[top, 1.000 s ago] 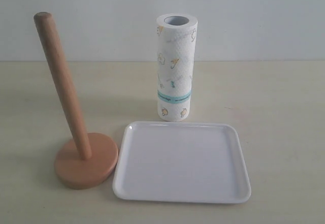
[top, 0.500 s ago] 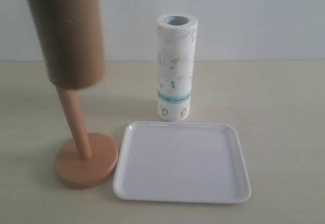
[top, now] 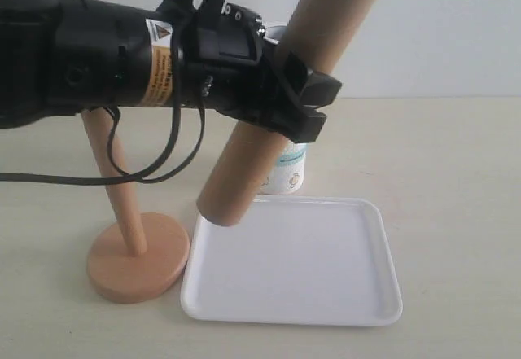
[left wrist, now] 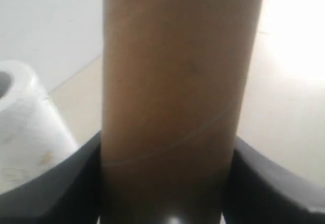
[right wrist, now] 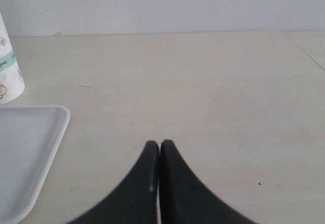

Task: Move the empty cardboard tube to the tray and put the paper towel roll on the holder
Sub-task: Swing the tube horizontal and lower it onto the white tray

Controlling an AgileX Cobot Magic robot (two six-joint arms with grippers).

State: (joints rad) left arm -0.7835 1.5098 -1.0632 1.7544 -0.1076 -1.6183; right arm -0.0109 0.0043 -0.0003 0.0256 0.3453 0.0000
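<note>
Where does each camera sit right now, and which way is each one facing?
Exterior: off the arms, facing across the table toward the wall; shows holder, tray, and the left arm with its left end effector clamping the cardboard tube.
Left wrist: on the left arm, looking along the fingers at the tube.
Right wrist: looks over its shut right end effector across the table.
Shared: the paper towel roll appears in all three.

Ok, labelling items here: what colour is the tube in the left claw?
The tube is plain brown; exterior view shows it best.
</note>
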